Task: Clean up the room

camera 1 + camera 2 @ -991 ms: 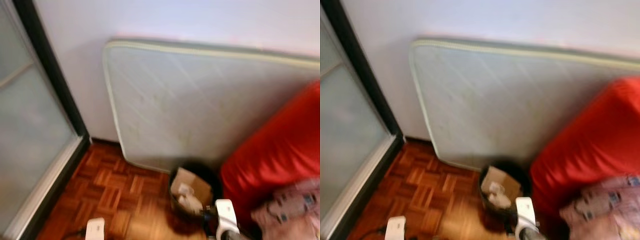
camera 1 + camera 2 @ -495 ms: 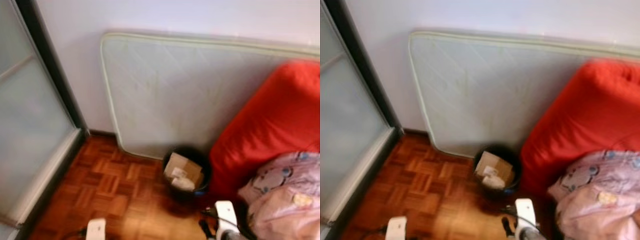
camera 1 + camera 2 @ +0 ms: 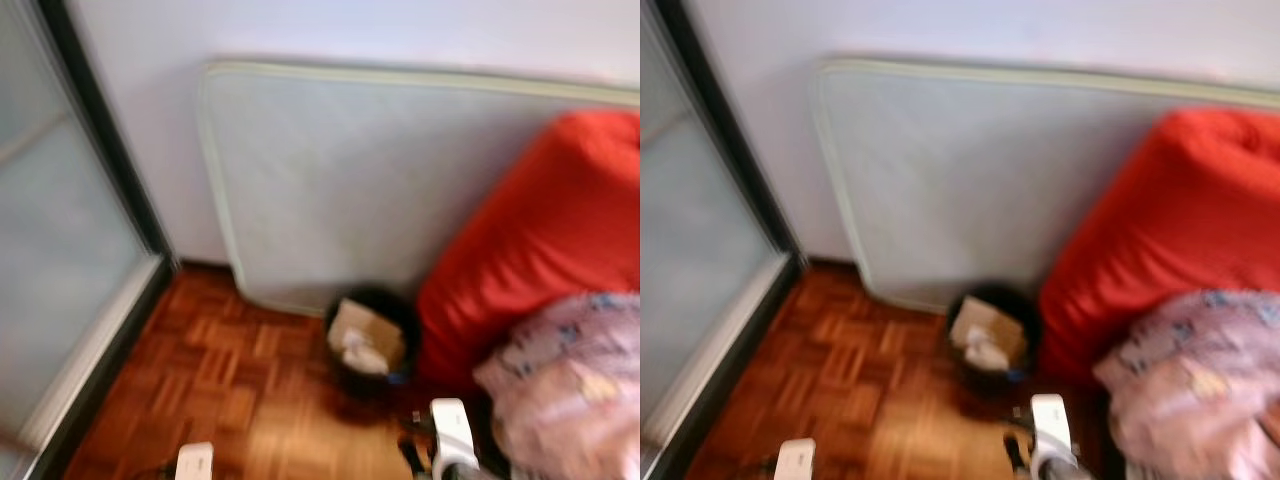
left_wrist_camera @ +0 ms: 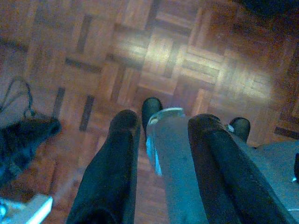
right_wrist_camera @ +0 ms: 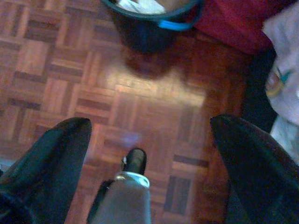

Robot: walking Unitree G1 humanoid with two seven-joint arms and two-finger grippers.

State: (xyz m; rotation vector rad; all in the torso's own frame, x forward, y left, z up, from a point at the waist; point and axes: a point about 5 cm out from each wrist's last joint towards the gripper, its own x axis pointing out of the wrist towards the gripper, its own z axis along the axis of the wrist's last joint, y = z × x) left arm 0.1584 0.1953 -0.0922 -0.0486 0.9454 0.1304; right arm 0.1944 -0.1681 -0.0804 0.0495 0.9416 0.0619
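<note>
- The waste bin (image 3: 367,335), a dark round container with a blue rim band, stands on the parquet floor (image 3: 230,390) in front of you, loaded with a cardboard piece (image 3: 366,328) and crumpled white paper (image 3: 360,354).
- You will find the bin at the foot of a pale mattress (image 3: 380,180) that leans upright against the white wall (image 3: 300,30); bin and mattress look to be touching or just beside each other, but motion blur prevents a firm ruling.
- A red cushion (image 3: 540,240) sits immediately to the robot's right of the bin, with a pink patterned cloth (image 3: 570,390) bundled at its lower front.
- A frosted sliding door with a dark frame (image 3: 110,170) runs along the robot's left side.
- Your left claw (image 4: 161,135) hangs low over the bare floor, its two black fingers (image 4: 117,154) narrowly parted with nothing gripped; the pale shape between them looks like the robot's own leg below.
- A black cable and a dark object (image 4: 25,135) lie on the floor near that claw.
- Your right claw (image 5: 149,135) is spread wide and carries nothing, poised above the floor a short way from the bin (image 5: 149,18).
- The head views are blurred throughout.
</note>
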